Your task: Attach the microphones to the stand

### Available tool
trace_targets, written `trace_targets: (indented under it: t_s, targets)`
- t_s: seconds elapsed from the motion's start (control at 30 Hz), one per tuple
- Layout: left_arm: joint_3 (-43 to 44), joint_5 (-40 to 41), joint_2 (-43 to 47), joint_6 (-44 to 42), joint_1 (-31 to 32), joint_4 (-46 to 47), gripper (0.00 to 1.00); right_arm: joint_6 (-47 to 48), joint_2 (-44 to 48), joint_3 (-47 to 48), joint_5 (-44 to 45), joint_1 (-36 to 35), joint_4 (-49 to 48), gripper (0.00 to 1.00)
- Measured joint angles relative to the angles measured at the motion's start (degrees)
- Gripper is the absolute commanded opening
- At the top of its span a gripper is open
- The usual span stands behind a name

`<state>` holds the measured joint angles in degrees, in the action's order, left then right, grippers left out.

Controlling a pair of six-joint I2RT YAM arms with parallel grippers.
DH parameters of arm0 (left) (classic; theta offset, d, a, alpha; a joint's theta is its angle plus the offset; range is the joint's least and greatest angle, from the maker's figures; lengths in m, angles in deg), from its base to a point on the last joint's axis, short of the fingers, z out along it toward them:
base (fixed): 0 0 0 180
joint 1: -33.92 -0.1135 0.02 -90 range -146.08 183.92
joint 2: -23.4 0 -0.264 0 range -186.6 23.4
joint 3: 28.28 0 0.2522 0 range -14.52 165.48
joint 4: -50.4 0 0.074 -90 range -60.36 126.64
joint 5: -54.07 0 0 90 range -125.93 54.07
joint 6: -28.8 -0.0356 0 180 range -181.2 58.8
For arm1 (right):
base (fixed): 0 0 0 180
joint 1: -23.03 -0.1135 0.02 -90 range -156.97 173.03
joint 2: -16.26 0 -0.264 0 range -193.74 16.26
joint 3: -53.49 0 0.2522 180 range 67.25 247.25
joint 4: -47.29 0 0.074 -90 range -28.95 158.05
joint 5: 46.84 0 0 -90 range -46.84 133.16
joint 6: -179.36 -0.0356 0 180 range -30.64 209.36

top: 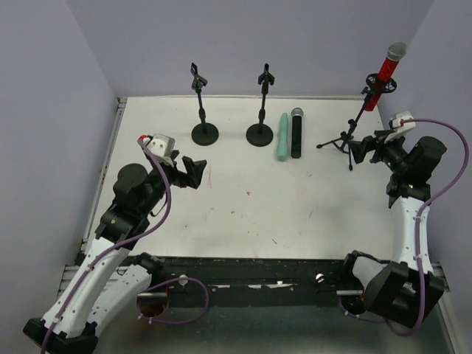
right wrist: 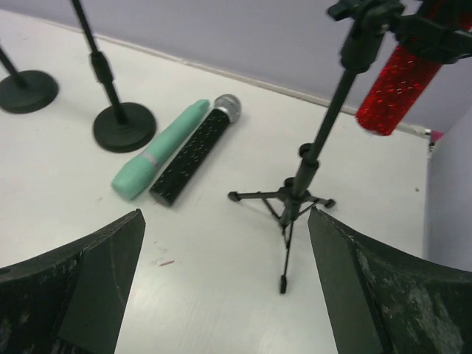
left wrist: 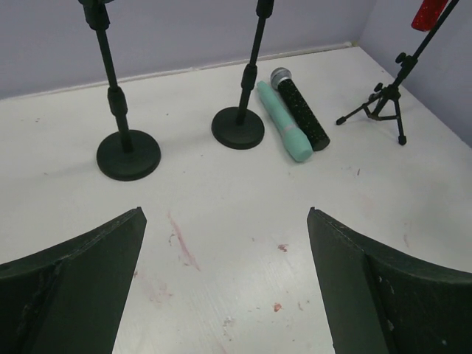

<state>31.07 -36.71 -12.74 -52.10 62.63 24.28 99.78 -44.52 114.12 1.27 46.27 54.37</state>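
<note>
Top external view, left to right: the left jaws hang spread wide above the white surface, gripping nothing. Beyond them stand two black round-base stands, the left stand and the middle stand, each with an upright pole and a clip on top. Just right of the middle stand's base two microphones lie flat side by side, with a narrow gap between them. The mint-green microphone has a thin grey band around it, with its broader end toward the near edge. The black microphone has a speckled body, and its silver mesh head points at the back wall. Further right, a black tripod stand carries the red microphone in its clip, tilted, glittery body low and silver mesh head highest. The right jaws hang spread wide just right of the tripod's legs, apart from them. Count: three microphones, one mounted and two lying loose; three stands, two of them round-based.
</note>
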Motion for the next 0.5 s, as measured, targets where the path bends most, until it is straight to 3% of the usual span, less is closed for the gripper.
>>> trace_targets:
  t_s: [0.23,0.5]
  targets:
    - [5.5,-7.3,-10.2,10.2,-2.8,2.4,0.98,0.3,5.0,-0.1,-10.8,0.0,15.8,1.0]
    - [10.3,-9.6,-19.1,12.7,-2.8,6.0,0.98,-3.3,4.9,-1.8,-21.9,0.0,20.1,1.0]
